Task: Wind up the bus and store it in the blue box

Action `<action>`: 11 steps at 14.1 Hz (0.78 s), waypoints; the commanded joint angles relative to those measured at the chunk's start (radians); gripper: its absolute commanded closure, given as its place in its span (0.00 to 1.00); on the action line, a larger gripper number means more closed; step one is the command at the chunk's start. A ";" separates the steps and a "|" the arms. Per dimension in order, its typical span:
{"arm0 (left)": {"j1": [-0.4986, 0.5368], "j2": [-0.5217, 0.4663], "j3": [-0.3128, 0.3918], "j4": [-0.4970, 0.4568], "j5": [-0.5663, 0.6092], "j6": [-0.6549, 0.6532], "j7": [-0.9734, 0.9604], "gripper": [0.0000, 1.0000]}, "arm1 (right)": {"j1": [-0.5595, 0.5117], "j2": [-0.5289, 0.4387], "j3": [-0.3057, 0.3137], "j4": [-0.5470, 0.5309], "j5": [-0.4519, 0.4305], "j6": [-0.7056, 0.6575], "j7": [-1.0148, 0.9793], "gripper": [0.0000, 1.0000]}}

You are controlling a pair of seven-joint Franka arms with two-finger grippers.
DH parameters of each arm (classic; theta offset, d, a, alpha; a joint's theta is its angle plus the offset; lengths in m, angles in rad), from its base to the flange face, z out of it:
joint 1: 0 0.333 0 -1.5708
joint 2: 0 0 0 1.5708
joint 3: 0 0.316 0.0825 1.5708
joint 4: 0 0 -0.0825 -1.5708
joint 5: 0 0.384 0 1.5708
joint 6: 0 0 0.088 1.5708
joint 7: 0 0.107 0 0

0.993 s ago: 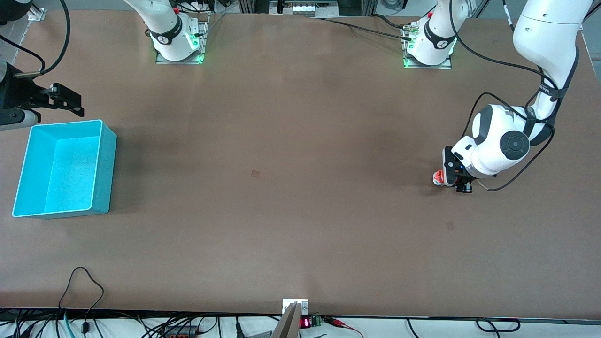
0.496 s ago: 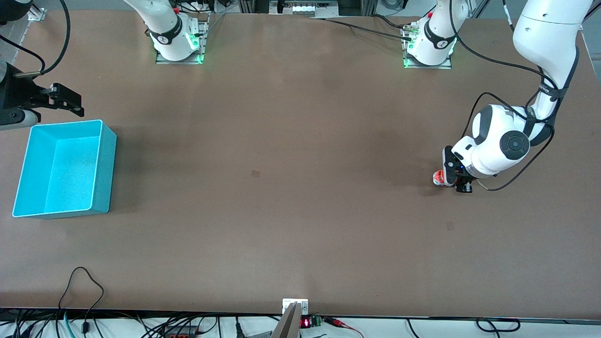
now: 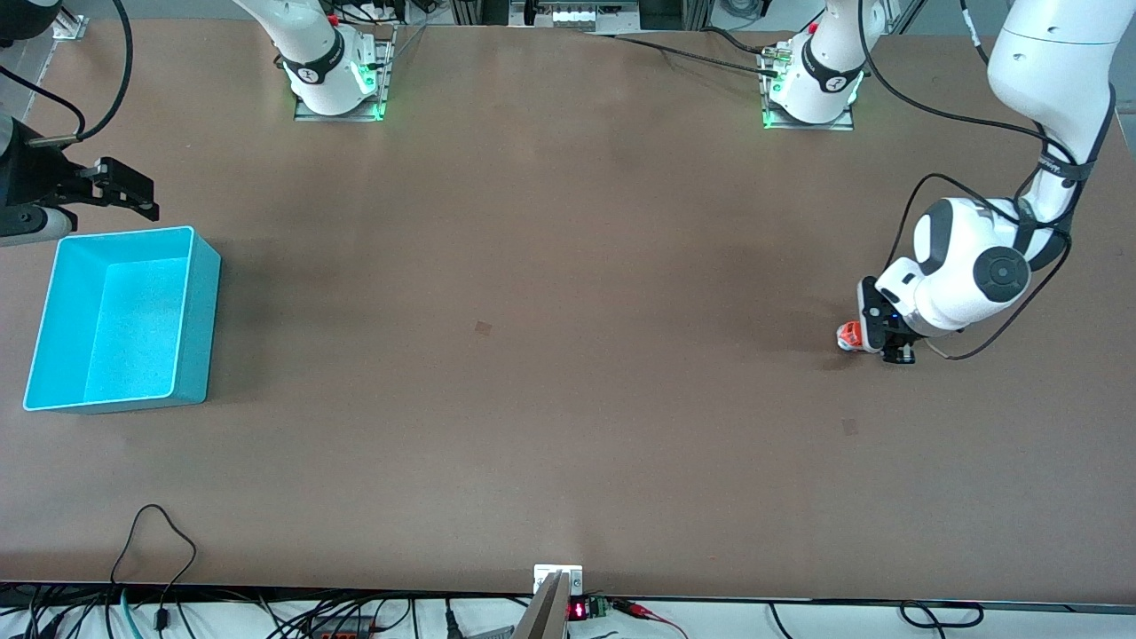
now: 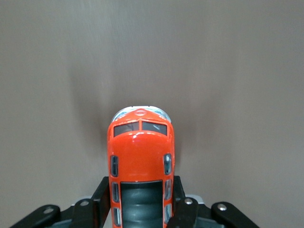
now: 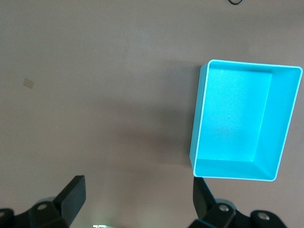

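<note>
Bus gripped near the left arm's end of the table

The bus (image 4: 140, 166) was clamped by its sides in the left gripper (image 3: 887, 342), low on the table (image 3: 532, 355) near the edge at the left arm's end. The blue box (image 3: 197, 311) was seen well apart, at the right arm's end. The right gripper (image 5: 135, 199) was held with fingers spread, hovering beside that box, waiting.

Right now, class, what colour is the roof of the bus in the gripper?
Orange-red, with dark roof windows; the bus shows best in the left wrist view, held by the left gripper.
</note>
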 commanded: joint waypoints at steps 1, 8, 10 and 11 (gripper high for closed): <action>0.065 0.025 -0.006 0.007 0.066 -0.010 0.041 0.63 | 0.002 0.007 -0.002 0.018 0.017 -0.008 0.005 0.00; 0.187 0.061 -0.001 0.011 0.086 -0.010 0.154 0.60 | 0.002 0.007 -0.002 0.018 0.017 -0.010 0.006 0.00; 0.201 0.055 -0.001 0.013 0.085 -0.010 0.153 0.51 | 0.003 0.007 -0.002 0.018 0.017 -0.008 0.006 0.00; 0.201 0.046 -0.003 0.023 0.085 -0.016 0.156 0.41 | 0.003 0.007 -0.002 0.018 0.017 -0.005 0.006 0.00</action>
